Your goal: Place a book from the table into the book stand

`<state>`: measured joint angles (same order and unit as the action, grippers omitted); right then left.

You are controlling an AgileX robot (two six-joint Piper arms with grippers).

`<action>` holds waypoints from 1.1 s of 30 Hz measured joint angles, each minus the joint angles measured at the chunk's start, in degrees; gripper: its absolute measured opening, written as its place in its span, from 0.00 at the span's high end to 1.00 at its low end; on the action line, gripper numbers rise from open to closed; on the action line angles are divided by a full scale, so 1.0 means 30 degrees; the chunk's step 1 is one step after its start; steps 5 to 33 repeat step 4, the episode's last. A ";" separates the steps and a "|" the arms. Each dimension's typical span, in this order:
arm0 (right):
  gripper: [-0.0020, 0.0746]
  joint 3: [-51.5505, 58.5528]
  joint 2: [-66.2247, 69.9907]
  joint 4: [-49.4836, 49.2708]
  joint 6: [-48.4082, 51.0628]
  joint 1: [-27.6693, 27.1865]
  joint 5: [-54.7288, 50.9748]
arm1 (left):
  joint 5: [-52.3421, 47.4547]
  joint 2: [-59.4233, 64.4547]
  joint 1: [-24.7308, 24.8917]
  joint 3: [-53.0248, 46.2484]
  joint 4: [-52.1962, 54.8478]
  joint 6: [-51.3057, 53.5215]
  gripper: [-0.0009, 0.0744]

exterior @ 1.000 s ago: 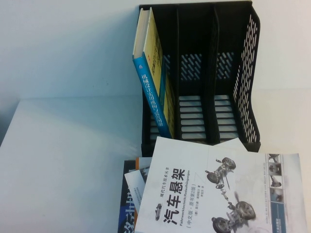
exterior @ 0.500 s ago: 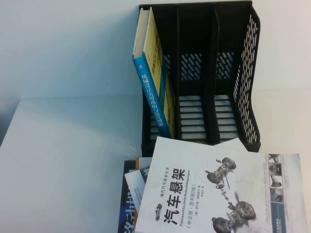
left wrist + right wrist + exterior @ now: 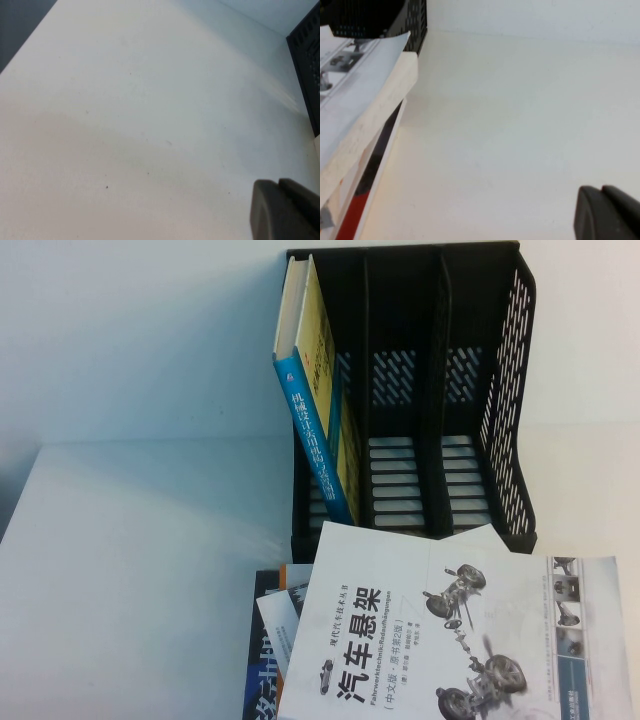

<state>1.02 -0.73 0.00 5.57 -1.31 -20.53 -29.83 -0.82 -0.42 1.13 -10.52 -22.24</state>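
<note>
Book: thick, pale yellow-green cover, blue spine band with Chinese title. Stands in the leftmost slot of the book stand, leaning, its top tipped toward the robot's left past the stand's left wall, spine facing the camera.

Book stand: black three-slot rack with perforated walls, upright at the far side of the table. Middle and right slots hold nothing. A black corner of it shows in the left wrist view and another in the right wrist view.

Table: plain white; bare surface fills most of both wrist views.

White book: car-part drawings and black Chinese title on the cover, lying flat just in front of the stand, on top of a small stack; its far edge overlaps the stand's base. Seen edge-on in the right wrist view.

Lower books: colourful covers poking out from under the white book on the robot's left.

Left gripper: above bare table, apart from the stand; only a dark tip in view, jaws shut.

Right gripper: over bare table beside the stack, touching nothing; only a dark tip visible, jaws shut.
</note>
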 joint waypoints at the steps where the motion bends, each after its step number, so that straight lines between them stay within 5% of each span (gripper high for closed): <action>1: 0.97 0.0000 0.0000 0.0000 0.0000 0.0000 0.0000 | 0.0000 0.0000 0.0000 0.0000 0.0000 0.0000 0.99; 33: 0.97 0.0000 0.0000 0.0000 0.0000 0.0000 0.0000 | 0.0000 0.0000 0.0000 0.0000 0.0000 0.0000 0.99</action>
